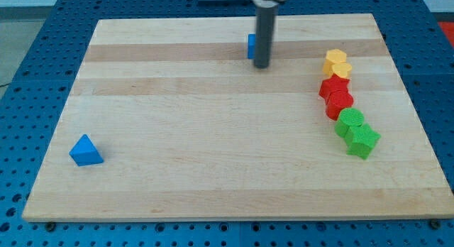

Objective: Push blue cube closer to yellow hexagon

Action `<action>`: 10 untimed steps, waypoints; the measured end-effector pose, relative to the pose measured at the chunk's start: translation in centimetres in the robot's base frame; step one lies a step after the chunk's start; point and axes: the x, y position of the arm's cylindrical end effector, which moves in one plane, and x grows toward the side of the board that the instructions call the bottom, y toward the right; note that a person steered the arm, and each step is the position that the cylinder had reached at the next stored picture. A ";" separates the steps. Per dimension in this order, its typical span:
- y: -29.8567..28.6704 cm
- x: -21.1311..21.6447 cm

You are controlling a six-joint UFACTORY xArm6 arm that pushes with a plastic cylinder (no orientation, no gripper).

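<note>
The blue cube (251, 46) sits near the view's top centre, mostly hidden behind my rod. My tip (262, 65) is moving low over the board just in front of the cube, touching or nearly touching it. The yellow hexagon (335, 59) lies at the view's right, at the top of a column of blocks, with a second yellow block (341, 69) right below it. The cube is well to the left of the hexagon.
Below the yellow blocks run two red blocks (335, 87) (340, 103), then two green blocks (350, 121) (362, 140). A blue triangular block (86, 150) lies at the lower left. The wooden board (213, 147) rests on a blue pegboard table.
</note>
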 end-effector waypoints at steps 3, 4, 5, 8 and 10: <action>-7.4 -5.3; -0.3 -5.5; 7.1 -5.5; 8.3 -5.7; 5.4 -3.6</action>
